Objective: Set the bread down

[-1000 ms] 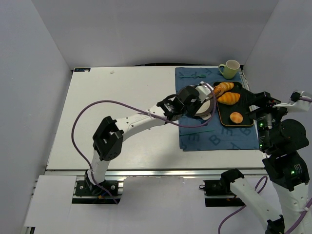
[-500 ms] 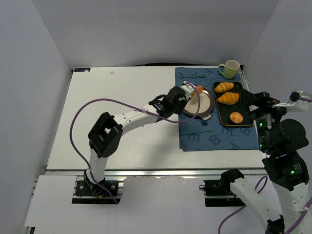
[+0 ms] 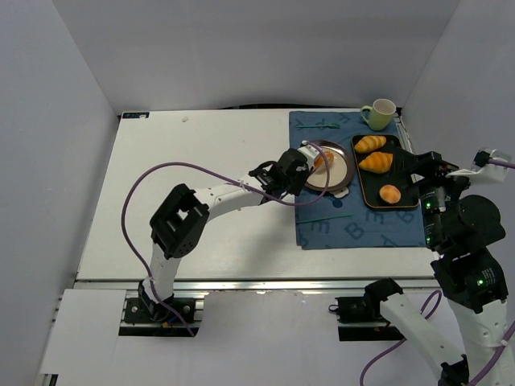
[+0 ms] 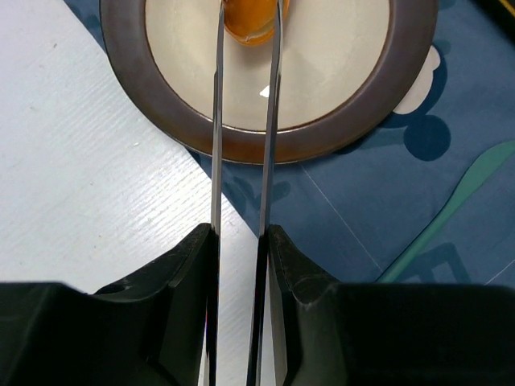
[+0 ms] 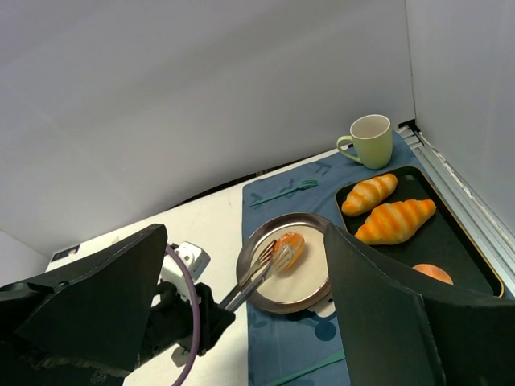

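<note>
The bread (image 3: 323, 160) is a small glossy orange bun, pinched between the tips of metal tongs (image 4: 217, 121). It sits low over the far-left part of the round brown-rimmed plate (image 3: 346, 181); I cannot tell if it touches the plate. My left gripper (image 3: 294, 169) is shut on the tongs' handles (image 4: 240, 237), just left of the plate above the white table. In the right wrist view the bread (image 5: 290, 245) and tongs (image 5: 253, 277) show on the plate (image 5: 244, 261). My right gripper (image 3: 417, 166) hangs open beside the tray, holding nothing.
A black tray (image 3: 366, 195) right of the plate holds two croissants (image 3: 370, 144) (image 3: 376, 162) and a paler bun (image 3: 390, 194). A green mug (image 3: 379, 113) stands at the back. The blue mat (image 3: 322, 233) carries a green fork (image 3: 310, 125) and knife (image 3: 322, 215).
The left arm drew back from the tray to the plate with the bread in the tongs, then lowered it toward the plate. The right arm barely moved.
</note>
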### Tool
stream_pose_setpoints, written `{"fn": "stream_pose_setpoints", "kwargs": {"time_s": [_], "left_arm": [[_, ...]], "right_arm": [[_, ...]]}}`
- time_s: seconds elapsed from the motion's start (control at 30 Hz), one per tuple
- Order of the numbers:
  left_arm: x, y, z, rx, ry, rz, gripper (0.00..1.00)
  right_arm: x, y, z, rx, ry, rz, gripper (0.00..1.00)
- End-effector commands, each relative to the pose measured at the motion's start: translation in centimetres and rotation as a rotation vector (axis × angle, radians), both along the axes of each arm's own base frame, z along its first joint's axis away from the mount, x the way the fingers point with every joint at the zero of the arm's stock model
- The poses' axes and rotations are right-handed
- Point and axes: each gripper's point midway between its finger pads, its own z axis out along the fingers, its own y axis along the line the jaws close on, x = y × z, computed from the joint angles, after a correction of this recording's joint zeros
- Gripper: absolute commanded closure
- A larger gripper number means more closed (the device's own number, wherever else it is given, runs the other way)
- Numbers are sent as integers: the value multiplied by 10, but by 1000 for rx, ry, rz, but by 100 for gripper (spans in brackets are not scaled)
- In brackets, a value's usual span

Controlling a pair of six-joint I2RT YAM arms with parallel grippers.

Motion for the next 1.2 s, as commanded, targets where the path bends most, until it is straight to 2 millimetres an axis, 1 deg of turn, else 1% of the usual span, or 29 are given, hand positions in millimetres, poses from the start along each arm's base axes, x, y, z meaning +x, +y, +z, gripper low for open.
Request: {"fn": "stream_pose_setpoints", "kwargs": {"time_s": [0.0,0.2,0.3,0.37,0.4,0.57,0.8,0.87,0.9,0.97,1.0,1.03,1.1,1.17], "left_arm": [[2,-4,15,-45,-17,13,60],[0,-3,12,-39,-9,13,52],[-2,-4,14,-41,-15,-1,41],[-3,-3,17,-47,-24,2,36],[-3,-2,18,-46,-24,5,36],[-3,0,27,-50,-32,13,35],[-4,7,50,-60,-55,27,36],[-6,9,53,-58,-56,28,36],[-8,11,58,-63,-56,28,36],[-15,12,61,-65,-40,8,36],[-18,16,57,-60,-28,8,36],[-22,19,66,-73,-32,6,37],[-26,27,71,-81,-36,26,39],[-32,43,80,-85,-52,55,43]], "right_arm": [[-3,-1,11,25,-43,1,15],[-2,0,11,24,-42,2,15],[-2,-1,11,27,-45,1,15],[-2,0,11,25,-43,2,15],[-2,0,11,26,-44,2,15],[-2,0,11,26,-43,4,15],[-2,0,12,27,-46,6,15],[-3,0,13,29,-48,6,15],[-3,0,13,32,-50,6,15],[-3,0,14,35,-51,8,15],[-3,1,14,35,-51,9,15],[-3,1,14,36,-51,10,15],[-3,1,13,35,-50,11,15],[-2,3,11,40,-44,15,15]]}}
